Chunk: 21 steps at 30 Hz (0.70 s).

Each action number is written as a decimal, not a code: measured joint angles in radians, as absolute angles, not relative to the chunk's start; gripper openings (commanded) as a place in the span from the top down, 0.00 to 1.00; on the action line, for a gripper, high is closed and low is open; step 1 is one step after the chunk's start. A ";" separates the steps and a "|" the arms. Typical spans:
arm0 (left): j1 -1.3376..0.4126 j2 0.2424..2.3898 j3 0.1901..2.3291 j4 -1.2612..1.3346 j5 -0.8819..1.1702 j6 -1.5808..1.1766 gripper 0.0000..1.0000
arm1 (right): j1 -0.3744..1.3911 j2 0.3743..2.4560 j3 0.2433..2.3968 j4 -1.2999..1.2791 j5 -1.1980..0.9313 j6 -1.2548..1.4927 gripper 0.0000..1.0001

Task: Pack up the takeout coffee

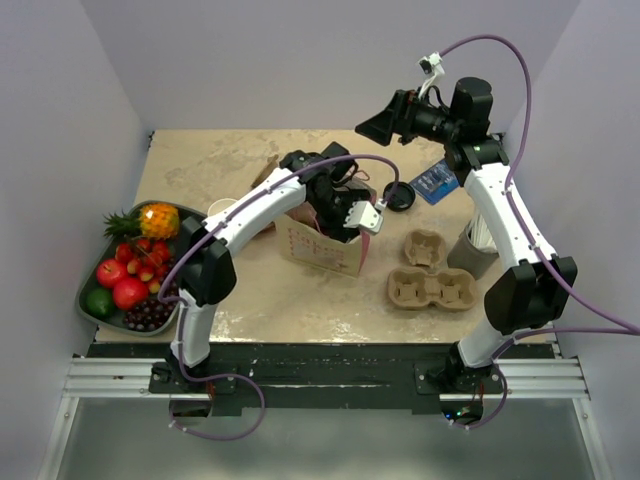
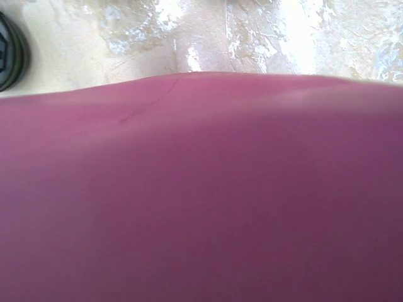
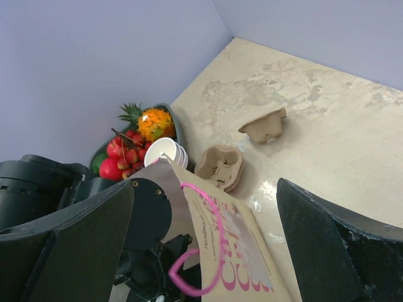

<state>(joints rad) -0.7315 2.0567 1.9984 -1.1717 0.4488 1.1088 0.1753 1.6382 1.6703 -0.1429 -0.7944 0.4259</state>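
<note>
The takeout coffee shows in no view. A brown paper bag with pink print and pink handles stands open at the table's middle; it also shows in the right wrist view. My left gripper reaches down into the bag's mouth, and its fingers are hidden. The left wrist view is almost filled by a blurred pink surface right against the lens. My right gripper is raised high behind the bag, wide open and empty, and its dark fingers frame the bag from above.
A loose black lid and a blue packet lie behind the bag. Two pulp cup carriers sit to its right. Lidless white cups are stacked to its left. A fruit bowl sits far left. A grey holder with white straws stands far right.
</note>
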 measured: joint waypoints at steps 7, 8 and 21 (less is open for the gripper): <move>-0.727 2.000 1.998 -1.150 0.449 1.102 0.01 | 0.175 1.638 1.671 -0.143 -0.794 0.426 0.01; -0.725 1.987 1.998 -1.146 0.451 1.098 0.01 | 0.175 1.638 1.671 -0.143 -0.794 0.426 0.01; -0.683 1.955 2.053 -1.136 0.472 1.047 0.00 | 0.175 1.638 1.671 -0.144 -0.793 0.418 0.01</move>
